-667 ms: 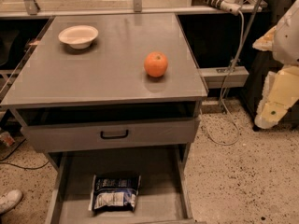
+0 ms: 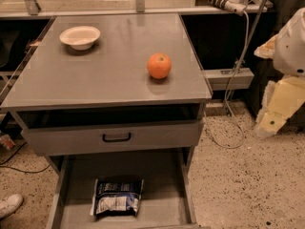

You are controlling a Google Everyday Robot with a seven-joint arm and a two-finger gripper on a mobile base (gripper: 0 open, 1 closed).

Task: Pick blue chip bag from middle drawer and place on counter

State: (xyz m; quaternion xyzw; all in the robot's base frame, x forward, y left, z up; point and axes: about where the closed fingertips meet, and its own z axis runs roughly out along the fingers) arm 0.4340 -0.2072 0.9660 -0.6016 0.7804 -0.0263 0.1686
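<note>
The blue chip bag (image 2: 117,196) lies flat on the floor of the open middle drawer (image 2: 162,199) at the bottom of the view. The grey counter (image 2: 109,75) is the top of the cabinet above it. My gripper (image 2: 267,124) hangs at the far right, off to the side of the cabinet, above the height of the counter. It is well apart from the bag and holds nothing that I can see. The arm's white and cream links (image 2: 290,66) rise above it to the frame edge.
A white bowl (image 2: 80,36) sits at the counter's back left and an orange (image 2: 159,66) right of centre. The upper drawer front with a black handle (image 2: 116,137) is slightly pulled out. A cable (image 2: 238,66) hangs right of the cabinet. A shoe (image 2: 9,205) is at the lower left.
</note>
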